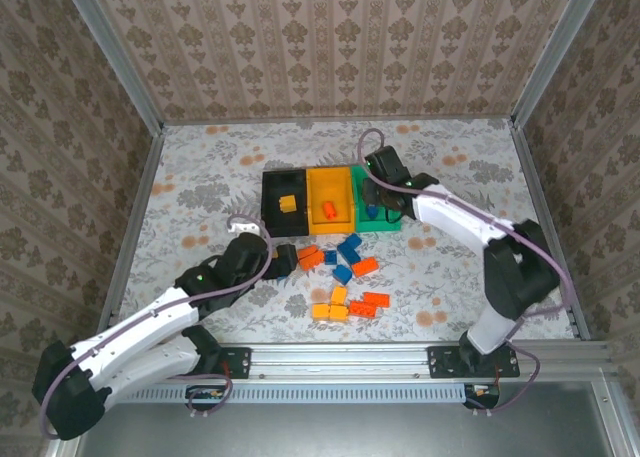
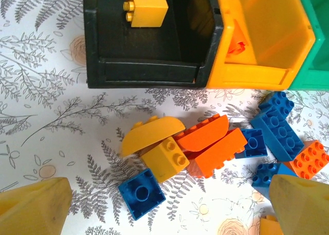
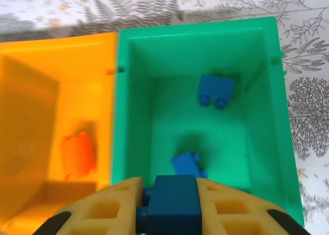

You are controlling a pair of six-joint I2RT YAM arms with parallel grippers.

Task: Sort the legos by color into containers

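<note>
The tabletop (image 1: 200, 177) wears a matte grey covering printed with ferns and pale flowers. Midway across it, somewhat nearer the far edge, three glossy, open-topped plastic bins are joined in a row: the black bin (image 1: 270, 192), the orange-yellow bin (image 1: 315, 187) and the green bin (image 1: 378, 224).

The right tool (image 3: 172, 191) hangs over the green bin's near wall, its ribbed yellow fingers (image 3: 110, 206) clamped on a smooth-sided held blue brick (image 3: 175, 209). On the green floor below lie two more blue bricks, one studded block (image 3: 216, 89) toward the far wall and one tilted block (image 3: 187, 164) under the tool. In the orange-yellow bin next door lies a rounded red-orange piece (image 3: 78, 154).

The left tool (image 2: 169, 204) stands with its jaws wide apart and empty, its blunt yellow pads (image 2: 33, 206) on either side of a cluster of loose bricks just on the near side of the bins. In the cluster are a curved yellow shell (image 2: 149, 134), a two-stud yellow cube (image 2: 167, 160), a red-orange wedge (image 2: 216, 155) and an overturned blue square (image 2: 141, 193) showing its hollow underside. Toward the right edge lie a long blue plate (image 2: 277, 129) and a studded red-orange block (image 2: 308, 159). A yellow brick (image 2: 146, 7) rests in the black bin, studs sideways.

More bricks (image 1: 345, 302) are scattered toward the near edge.
</note>
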